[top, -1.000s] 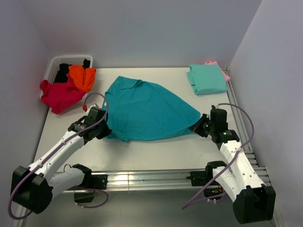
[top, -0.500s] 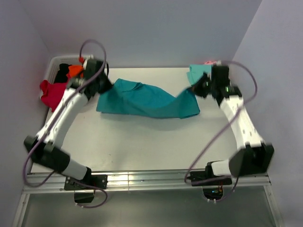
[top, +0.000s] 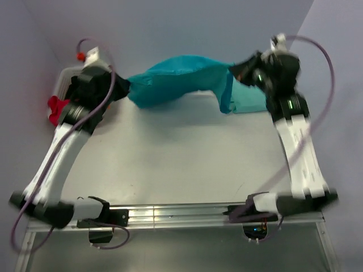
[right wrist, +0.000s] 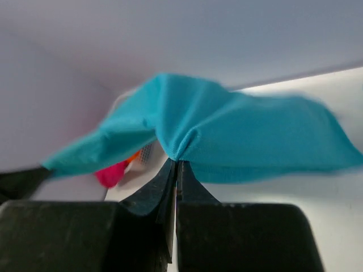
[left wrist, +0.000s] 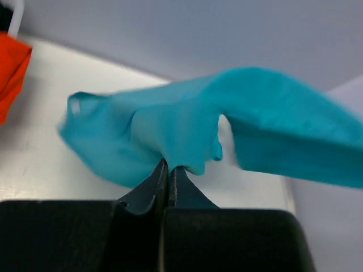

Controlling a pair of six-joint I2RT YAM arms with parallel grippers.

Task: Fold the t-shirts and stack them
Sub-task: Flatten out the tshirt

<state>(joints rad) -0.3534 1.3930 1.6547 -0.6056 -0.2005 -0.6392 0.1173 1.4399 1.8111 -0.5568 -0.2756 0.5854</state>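
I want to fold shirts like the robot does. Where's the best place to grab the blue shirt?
At its two far ends, one pincer coming in from each side. The teal shirt is floppy, so a middle grip would probably let both ends droop. Now the left pincer and right pincer each pinch a bunched end, and it hangs spread between them.

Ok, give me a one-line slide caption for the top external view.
The left claw and right claw hold the teal t-shirt aloft between them above the table.
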